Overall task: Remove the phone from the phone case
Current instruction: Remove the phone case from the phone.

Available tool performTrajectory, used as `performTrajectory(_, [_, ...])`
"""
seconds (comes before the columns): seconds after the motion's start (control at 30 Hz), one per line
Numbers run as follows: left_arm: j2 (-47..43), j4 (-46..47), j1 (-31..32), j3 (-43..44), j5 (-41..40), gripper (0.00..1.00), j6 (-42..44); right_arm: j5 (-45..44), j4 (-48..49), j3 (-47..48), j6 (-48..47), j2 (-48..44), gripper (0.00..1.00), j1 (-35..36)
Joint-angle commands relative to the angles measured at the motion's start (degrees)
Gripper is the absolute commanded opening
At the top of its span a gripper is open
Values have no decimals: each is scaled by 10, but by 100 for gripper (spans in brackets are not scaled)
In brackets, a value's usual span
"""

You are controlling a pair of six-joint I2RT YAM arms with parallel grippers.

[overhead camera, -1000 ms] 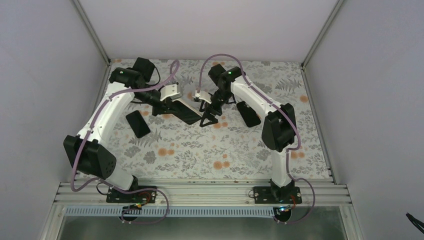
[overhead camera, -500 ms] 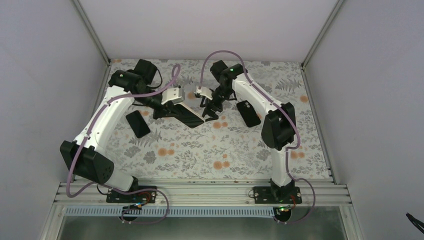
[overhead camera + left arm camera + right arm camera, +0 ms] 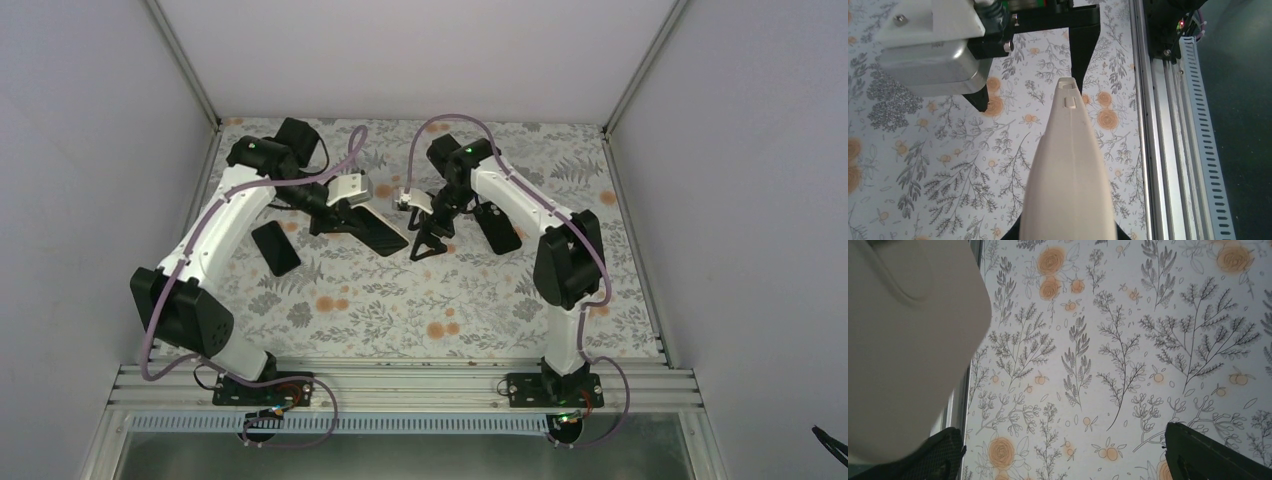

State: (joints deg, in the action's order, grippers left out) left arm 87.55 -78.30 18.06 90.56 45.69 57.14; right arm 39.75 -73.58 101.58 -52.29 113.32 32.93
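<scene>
Starting from the aluminium rail (image 3: pixel 400 385) that carries both arm bases, the floral table (image 3: pixel 400 310) runs away from the camera. A loose black slab (image 3: pixel 275 247) lies flat on it, to the near left of the left gripper's jaws and well apart from them.

Next out, the right gripper (image 3: pixel 427 248) hangs fingertips-down over the cloth with its jaws spread wide. Its own wrist view shows only the flower print between its two black fingers (image 3: pixel 1205 455). A pale blurred shape (image 3: pixel 903 340) fills that view's upper left, and it is the phone case, seen close up.

Just left of those wide jaws is the free end of the phone case (image 3: pixel 380 230), a flat black piece held tilted above the table. The frames do not settle whether its tip touches the right gripper's finger. Seen edge-on from the left wrist, the case looks pale, with a small button-like notch near its tip. Whether anything is seated inside it cannot be told.

The left gripper (image 3: pixel 338 214) pinches the case's other end, jaws drawn narrow onto it.

A second black slab (image 3: pixel 497 226) lies on the table to the right of the right gripper's jaws, partly hidden behind that arm.
</scene>
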Motion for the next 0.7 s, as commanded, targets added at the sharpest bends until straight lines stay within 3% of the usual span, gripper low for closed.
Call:
performTrajectory(0.0, [12, 5, -2, 16, 50, 2, 1, 27, -2, 26, -1, -5, 98, 4])
performTrajectory(0.67, [-10, 5, 2, -4, 80, 2, 5, -3, -1, 109, 14, 56, 96, -4])
